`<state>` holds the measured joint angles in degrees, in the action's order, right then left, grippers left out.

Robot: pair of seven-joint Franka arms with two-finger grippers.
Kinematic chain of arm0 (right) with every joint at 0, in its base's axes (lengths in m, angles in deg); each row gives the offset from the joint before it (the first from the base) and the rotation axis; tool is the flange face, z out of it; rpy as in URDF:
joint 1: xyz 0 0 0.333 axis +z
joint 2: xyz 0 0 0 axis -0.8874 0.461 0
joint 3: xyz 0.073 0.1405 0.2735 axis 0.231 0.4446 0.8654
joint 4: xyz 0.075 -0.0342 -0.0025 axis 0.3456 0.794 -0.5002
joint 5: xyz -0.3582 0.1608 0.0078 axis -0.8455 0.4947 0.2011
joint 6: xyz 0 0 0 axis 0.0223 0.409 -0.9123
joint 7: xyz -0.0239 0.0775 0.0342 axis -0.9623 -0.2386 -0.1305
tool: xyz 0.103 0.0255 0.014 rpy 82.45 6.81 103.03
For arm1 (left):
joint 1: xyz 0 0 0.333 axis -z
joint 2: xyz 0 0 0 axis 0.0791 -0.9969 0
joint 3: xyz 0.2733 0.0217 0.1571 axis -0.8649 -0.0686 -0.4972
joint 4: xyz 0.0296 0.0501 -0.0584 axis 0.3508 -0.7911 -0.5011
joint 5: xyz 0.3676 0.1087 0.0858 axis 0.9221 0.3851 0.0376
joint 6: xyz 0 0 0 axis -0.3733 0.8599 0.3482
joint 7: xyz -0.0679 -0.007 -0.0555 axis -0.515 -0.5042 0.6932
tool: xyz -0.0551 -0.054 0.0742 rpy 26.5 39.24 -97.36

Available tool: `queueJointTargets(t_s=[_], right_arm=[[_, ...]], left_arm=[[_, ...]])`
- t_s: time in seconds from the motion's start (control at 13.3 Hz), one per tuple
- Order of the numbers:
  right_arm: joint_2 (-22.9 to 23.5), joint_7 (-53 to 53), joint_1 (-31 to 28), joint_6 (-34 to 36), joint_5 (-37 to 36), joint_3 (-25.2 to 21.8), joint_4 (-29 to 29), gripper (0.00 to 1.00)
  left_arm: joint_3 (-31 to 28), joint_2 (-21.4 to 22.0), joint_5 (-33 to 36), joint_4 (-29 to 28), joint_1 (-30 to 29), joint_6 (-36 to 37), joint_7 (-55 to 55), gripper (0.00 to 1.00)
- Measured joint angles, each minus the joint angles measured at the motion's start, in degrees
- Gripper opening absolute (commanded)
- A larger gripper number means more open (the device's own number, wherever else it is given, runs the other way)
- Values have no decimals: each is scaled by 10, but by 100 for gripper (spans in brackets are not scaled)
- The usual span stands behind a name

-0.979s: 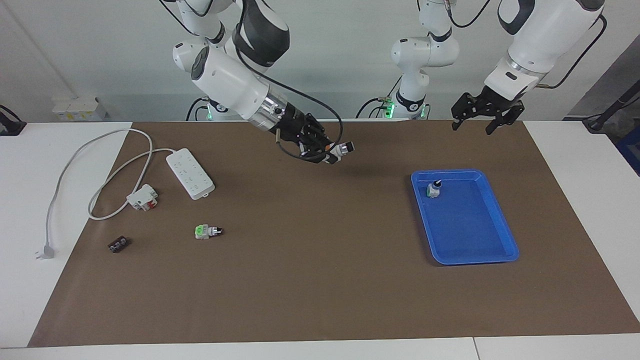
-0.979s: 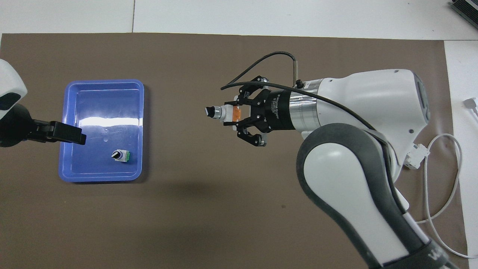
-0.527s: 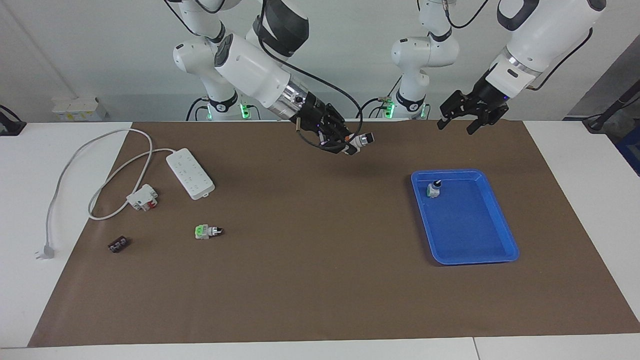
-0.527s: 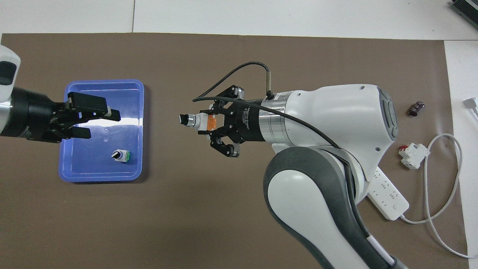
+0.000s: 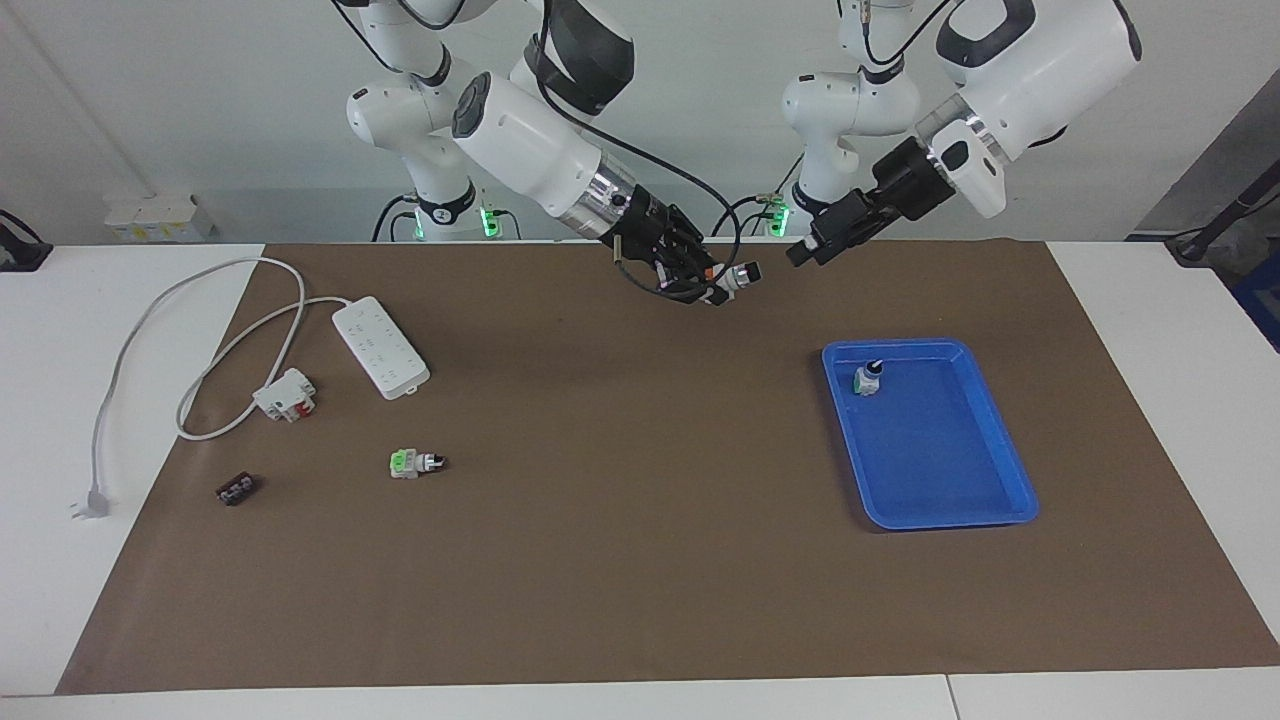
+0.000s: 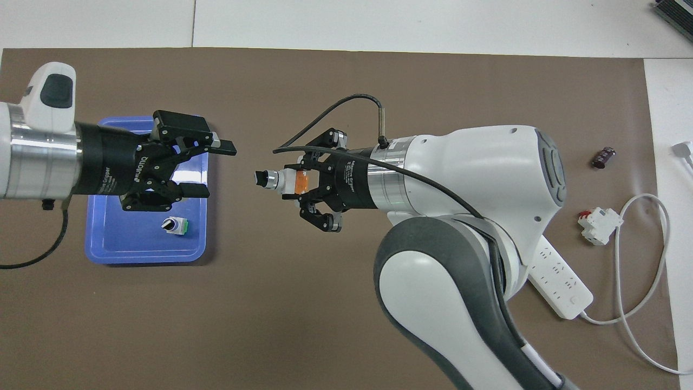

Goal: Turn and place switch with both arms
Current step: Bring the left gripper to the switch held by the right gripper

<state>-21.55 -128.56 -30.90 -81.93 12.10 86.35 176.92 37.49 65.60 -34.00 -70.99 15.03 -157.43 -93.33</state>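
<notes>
Switch held aloft over the brown mat — the right gripper clamped on its orange end, black knob pointing to nine o'clock in the overhead view. At that knob's nine o'clock hangs the left gripper, jaws apart, over the blue tray's edge.

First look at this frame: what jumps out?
Two grippers face each other in the air above the brown mat: the right gripper holds the orange-ended switch knob-first toward the open left gripper, with a gap between them. The left gripper hangs over the blue tray, where a green-ended switch stands.
</notes>
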Motion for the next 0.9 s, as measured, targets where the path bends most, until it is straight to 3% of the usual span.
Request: queueJointTargets(t_s=[0.08,0.45,0.75,0.9], right_arm=[[0,0,0,0,0,0,0,0],[1,0,2,0,0,0,0,0],[1,0,2,0,0,0,0,0],[1,0,2,0,0,0,0,0]], left_arm=[[0,0,-11,-6,5,-10,-2,61],[0,-4,-29,-15,18,-25,-3,58],[0,-4,-29,-25,28,-30,-3,39],[0,-4,-29,-26,28,-30,-3,14]])
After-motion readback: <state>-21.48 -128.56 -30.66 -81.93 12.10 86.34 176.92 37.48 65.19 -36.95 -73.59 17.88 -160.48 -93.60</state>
